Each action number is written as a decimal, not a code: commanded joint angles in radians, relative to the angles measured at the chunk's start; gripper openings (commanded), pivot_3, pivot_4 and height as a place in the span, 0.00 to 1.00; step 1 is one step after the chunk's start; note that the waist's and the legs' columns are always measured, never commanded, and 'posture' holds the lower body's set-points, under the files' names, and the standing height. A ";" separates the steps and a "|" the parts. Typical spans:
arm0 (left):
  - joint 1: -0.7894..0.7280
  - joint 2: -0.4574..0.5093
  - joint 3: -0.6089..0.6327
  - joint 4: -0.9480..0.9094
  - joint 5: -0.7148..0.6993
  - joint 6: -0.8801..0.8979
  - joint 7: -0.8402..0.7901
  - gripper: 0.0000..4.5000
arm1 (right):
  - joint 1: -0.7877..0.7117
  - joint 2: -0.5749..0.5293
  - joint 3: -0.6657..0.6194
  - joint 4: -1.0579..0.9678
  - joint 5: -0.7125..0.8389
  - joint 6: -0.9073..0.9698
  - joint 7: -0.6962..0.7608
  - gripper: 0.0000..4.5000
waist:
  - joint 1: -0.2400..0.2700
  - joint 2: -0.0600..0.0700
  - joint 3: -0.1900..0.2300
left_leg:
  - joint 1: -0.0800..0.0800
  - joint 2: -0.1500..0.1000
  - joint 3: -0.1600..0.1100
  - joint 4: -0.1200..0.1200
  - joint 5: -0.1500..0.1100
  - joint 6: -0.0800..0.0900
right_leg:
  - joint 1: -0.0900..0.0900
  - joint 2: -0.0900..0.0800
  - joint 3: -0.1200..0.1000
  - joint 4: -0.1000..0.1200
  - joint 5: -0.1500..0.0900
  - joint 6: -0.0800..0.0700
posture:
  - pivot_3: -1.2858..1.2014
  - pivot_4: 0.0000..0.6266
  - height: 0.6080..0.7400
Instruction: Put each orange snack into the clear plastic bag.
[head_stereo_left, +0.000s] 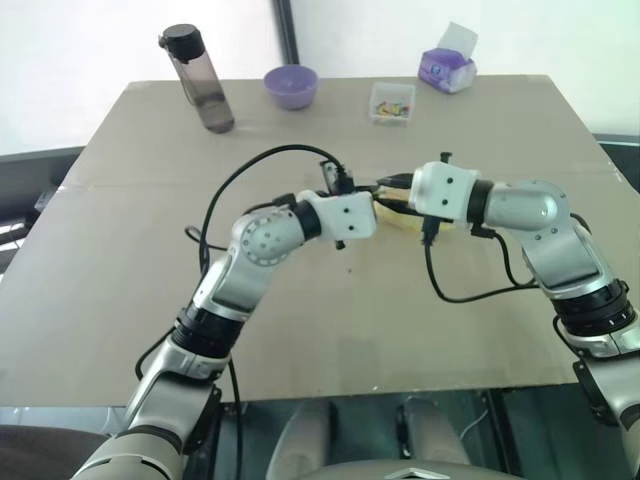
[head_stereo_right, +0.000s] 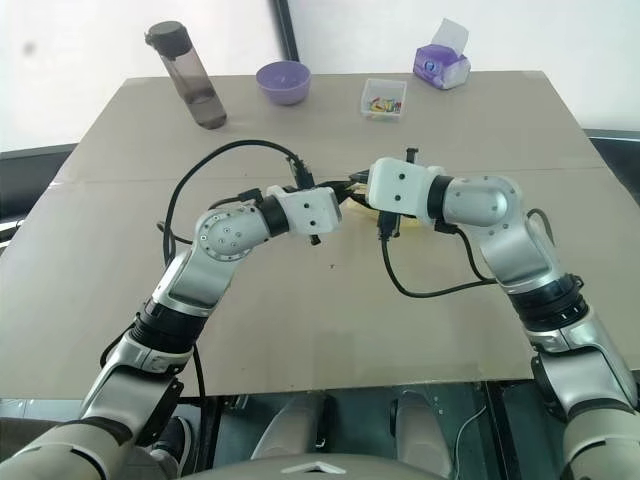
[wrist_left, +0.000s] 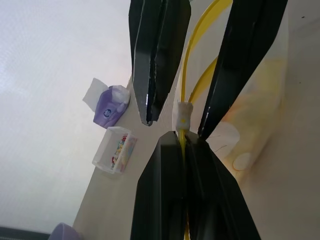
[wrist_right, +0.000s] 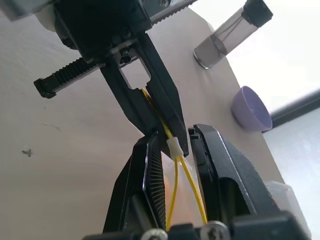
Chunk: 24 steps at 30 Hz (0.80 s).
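Left gripper (wrist_left: 187, 142) pinches the yellow seal strip (wrist_left: 192, 55) of the clear plastic bag (wrist_left: 255, 115) at mid-table; right gripper (wrist_right: 175, 145) straddles the slider, fingers spread. Orange snack (wrist_left: 250, 107) seems bagged (judged); next, closing the seal.

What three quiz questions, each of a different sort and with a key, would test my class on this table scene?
1. True or false: the purple bowl stands between the bottle and the small clear box.
2. What is the left claw clamped on? A: the clear bag, at its yellow edge. B: the bottle. C: a tissue pack.
3. Fill in: the right claw is ____, with one finger on each side of the bag's white slider.
Key: 1 true; 2 A; 3 open.
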 joint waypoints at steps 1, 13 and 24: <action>-0.012 -0.001 0.004 -0.022 0.002 -0.011 0.008 0.00 | -0.021 -0.008 -0.010 -0.005 -0.024 -0.055 -0.010 0.24 | 0.000 0.000 0.000 | 0.000 0.000 0.000 0.000 0.000 0.000 | 0.000 0.000 0.000 0.000 0.000 0.000 | 0.52 0.24 1.00; -0.009 -0.006 0.002 -0.021 0.003 -0.012 0.011 0.00 | -0.018 -0.004 -0.023 0.024 -0.036 -0.066 -0.004 0.24 | 0.000 0.000 0.000 | 0.000 0.000 0.000 0.000 0.000 0.000 | 0.000 0.000 0.000 0.000 0.000 0.000 | 0.52 0.24 1.00; -0.007 -0.006 0.000 -0.014 0.005 -0.018 0.012 0.00 | -0.013 0.003 -0.026 0.005 -0.031 -0.057 -0.008 0.02 | 0.000 0.000 0.000 | 0.000 0.000 0.000 0.000 0.000 0.000 | 0.000 0.000 0.000 0.000 0.000 0.000 | 0.52 0.24 1.00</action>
